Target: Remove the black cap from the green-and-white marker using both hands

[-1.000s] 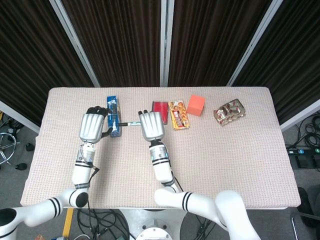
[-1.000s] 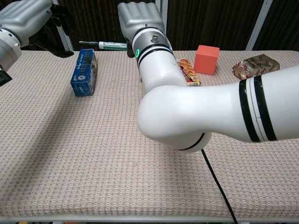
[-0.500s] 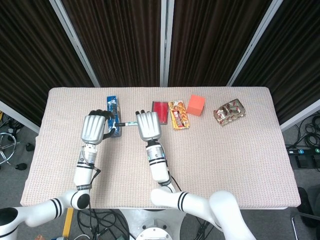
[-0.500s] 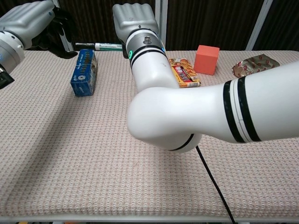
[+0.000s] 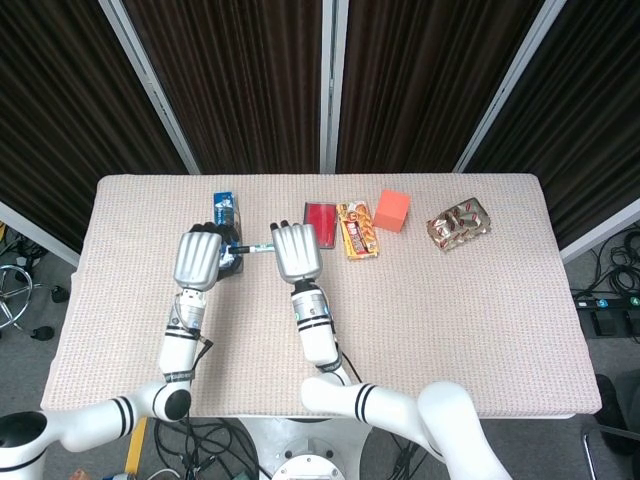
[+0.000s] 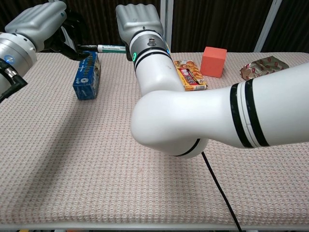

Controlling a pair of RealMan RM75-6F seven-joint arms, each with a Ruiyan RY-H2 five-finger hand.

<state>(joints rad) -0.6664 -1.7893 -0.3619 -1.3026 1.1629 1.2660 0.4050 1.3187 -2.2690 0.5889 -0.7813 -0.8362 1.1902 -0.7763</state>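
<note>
The green-and-white marker (image 6: 112,48) hangs level above the table's back left, its black cap (image 6: 88,47) pointing left. My right hand (image 5: 297,251) grips the marker's body, and its grey back hides the right end. In the chest view the right hand (image 6: 137,18) sits at the top centre. My left hand (image 5: 201,259) is just left of the marker (image 5: 256,247). Its dark fingers (image 6: 73,37) curl at the cap's tip, and whether they clasp it is hidden.
A blue box (image 6: 87,73) lies under the marker at the back left. Along the back sit a red packet (image 5: 320,214), a snack bar (image 5: 357,230), an orange cube (image 5: 392,210) and a foil-wrapped pack (image 5: 459,222). My right forearm (image 6: 193,96) fills the chest view's middle.
My left hand has moved right until its fingers reach the marker's cap. My right hand, holding the marker, has shifted slightly left.
</note>
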